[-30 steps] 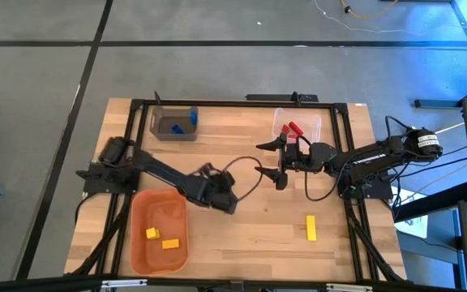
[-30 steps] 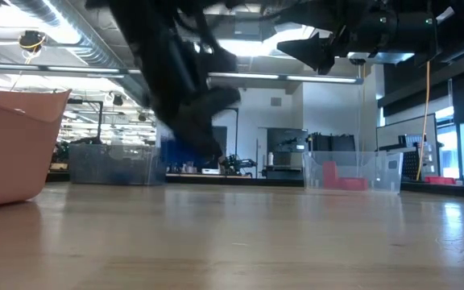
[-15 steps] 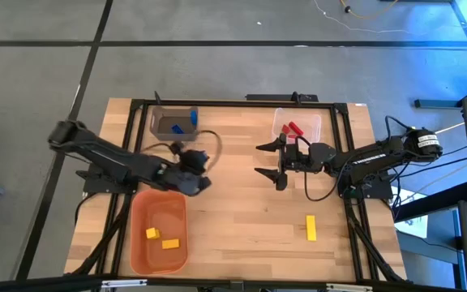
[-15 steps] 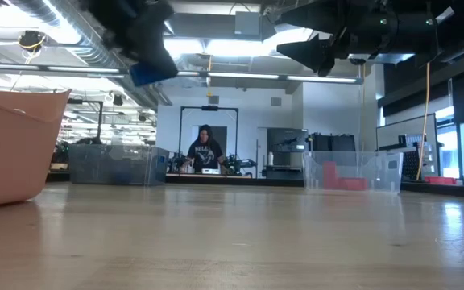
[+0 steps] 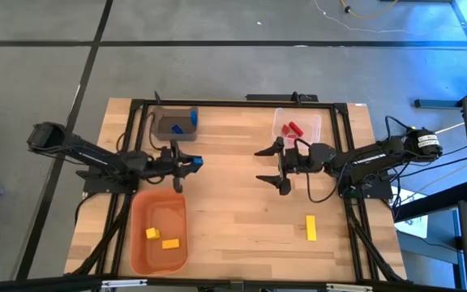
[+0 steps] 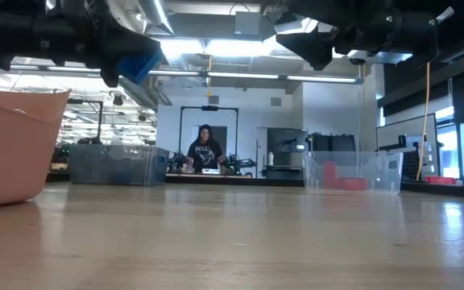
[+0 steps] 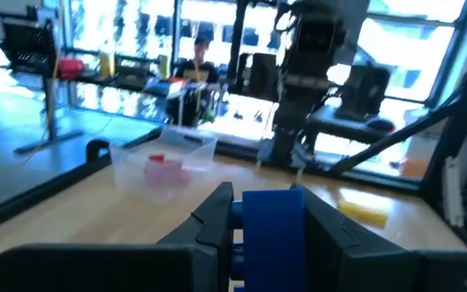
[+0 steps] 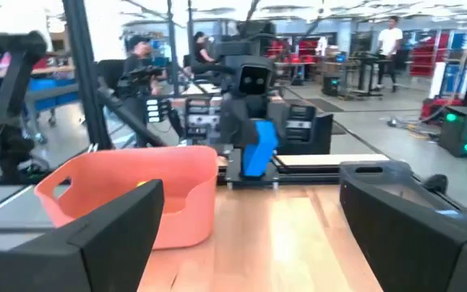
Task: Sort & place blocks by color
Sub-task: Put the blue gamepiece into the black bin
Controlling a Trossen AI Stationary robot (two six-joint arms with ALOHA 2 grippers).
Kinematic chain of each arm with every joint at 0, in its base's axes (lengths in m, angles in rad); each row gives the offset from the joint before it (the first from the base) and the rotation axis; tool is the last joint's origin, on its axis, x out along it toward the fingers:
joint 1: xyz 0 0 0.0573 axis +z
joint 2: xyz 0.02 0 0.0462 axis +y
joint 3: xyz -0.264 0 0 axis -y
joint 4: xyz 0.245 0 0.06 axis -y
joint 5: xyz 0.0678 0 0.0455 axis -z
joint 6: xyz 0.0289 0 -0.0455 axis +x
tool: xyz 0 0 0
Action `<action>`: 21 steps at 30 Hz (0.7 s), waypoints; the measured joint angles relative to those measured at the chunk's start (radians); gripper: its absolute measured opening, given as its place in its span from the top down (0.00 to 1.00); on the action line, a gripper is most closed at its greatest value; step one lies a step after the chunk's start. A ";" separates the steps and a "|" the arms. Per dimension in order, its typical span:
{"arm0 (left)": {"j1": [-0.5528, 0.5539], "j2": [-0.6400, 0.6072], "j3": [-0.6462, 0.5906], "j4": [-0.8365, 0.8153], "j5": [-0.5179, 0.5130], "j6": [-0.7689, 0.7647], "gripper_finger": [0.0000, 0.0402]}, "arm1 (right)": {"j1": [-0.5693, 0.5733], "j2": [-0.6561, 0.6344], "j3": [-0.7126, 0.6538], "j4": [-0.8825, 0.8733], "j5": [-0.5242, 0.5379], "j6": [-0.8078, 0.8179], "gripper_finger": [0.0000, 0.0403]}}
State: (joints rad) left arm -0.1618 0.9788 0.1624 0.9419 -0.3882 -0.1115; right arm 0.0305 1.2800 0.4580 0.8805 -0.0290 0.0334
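Observation:
My left gripper (image 5: 190,163) is shut on a blue block (image 5: 194,162) and hangs above the table's left half, between the grey bin (image 5: 159,128) and the orange bin (image 5: 140,243). The same block (image 8: 259,148) shows in the right wrist view and, high up, in the low view (image 6: 139,66). My right gripper (image 5: 269,168) stands open over the table's middle with nothing between its fingers. A yellow block (image 5: 310,228) lies flat on the table near the front right. My left gripper pinches the blue block by two opposite sides (image 7: 250,223) between its two fingers. The fingers lie about level and point toward the table's right side. The block is lifted well clear of the table, its free end sticking out past the fingertips.
The grey bin holds a blue block (image 5: 180,127). A clear bin (image 5: 314,122) at the far right holds red blocks (image 5: 293,128). The orange bin holds yellow blocks (image 5: 161,238). A black frame (image 5: 233,101) rims the table. People are in the room behind.
My left gripper has risen from low over the table's middle and drawn back toward the left and far side, tipping from pointing down to level. The blue block has gone with it, lifted high. My right gripper has stayed open.

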 joint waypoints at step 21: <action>0.014 -0.006 -0.009 0.017 0.010 0.010 0.80 | -0.001 0.000 0.000 -0.021 0.009 0.014 0.07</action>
State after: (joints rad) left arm -0.1482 0.9730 0.1535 0.9588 -0.3780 -0.1017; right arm 0.0299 1.2800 0.4580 0.8591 -0.0204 0.0477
